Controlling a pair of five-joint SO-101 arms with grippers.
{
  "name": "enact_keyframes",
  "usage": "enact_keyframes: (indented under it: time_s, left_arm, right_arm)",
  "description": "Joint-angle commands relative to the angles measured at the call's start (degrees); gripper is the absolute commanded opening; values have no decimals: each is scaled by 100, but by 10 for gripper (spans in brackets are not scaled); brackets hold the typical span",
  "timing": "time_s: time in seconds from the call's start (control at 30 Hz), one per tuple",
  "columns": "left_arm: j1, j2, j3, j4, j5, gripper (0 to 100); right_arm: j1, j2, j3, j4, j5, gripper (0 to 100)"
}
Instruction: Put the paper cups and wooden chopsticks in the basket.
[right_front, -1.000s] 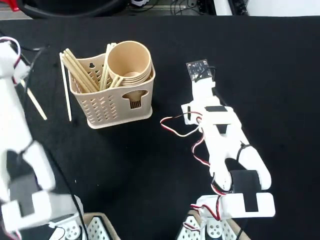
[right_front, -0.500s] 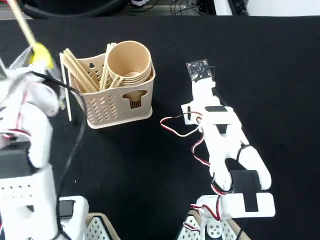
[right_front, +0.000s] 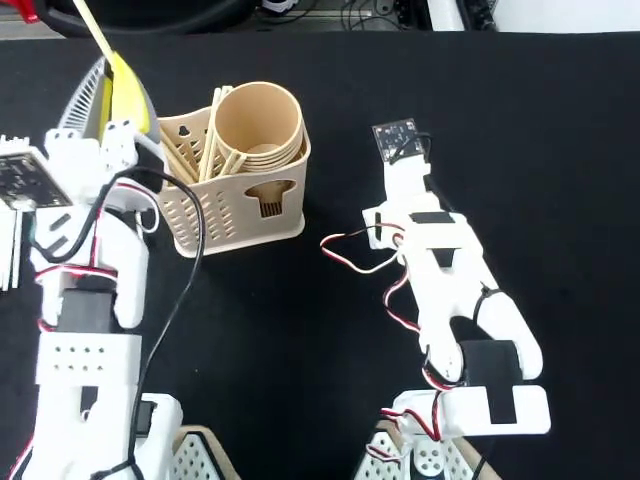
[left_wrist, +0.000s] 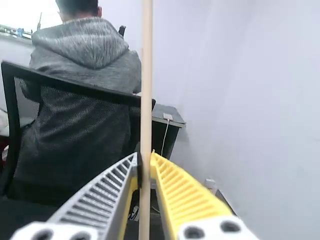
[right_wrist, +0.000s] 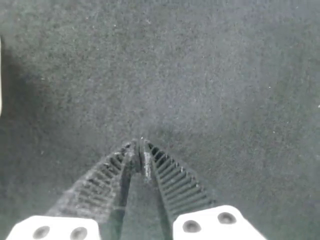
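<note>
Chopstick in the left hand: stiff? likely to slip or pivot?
Probably stiff: the chopstick runs straight well past the left hand. Likely light: thin wood. It may pivot, since the hand pinches it at one narrow spot.

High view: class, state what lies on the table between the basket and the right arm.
The high view shows bare black table between the basket and the right arm, apart from that arm's red-and-white wire looping into the gap.
</note>
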Motion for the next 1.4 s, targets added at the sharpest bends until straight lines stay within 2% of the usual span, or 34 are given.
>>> enact_keyframes:
  time_s: [0.0, 0.27, 0.57, 0.67, 0.77, 0.97, 1.1, 1.23, 1.37]
  left_arm:
    - [22, -88, 409, -607, 123, 30]
    - [31, -97, 980, -668, 132, 36]
    - [66, -158, 1086, -607, 158, 126]
    - [-4, -167, 927, -246, 141, 135]
    - [-295, -167, 409, 624, 132, 137]
    - [-919, -88, -1446, 3385, 105, 138]
    - [-971, 123, -2466, 4774, -325, 138]
    - [-1015, 1073, -3310, 5688, -492, 138]
    - [-1033, 2629, -4409, 6585, -774, 137]
  right_arm:
    - [-70, -22, -233, 18, 35, 11]
    - [-70, -22, -233, 18, 35, 11]
    - [-70, -22, -233, 18, 35, 11]
    - [-70, -22, -233, 18, 44, 11]
    - [-70, -22, -233, 18, 44, 11]
    - [-79, -22, -242, 18, 44, 11]
    - [-79, -22, -233, 18, 44, 11]
    - [-79, -22, -224, 18, 44, 11]
    - [-79, -22, -224, 18, 44, 11]
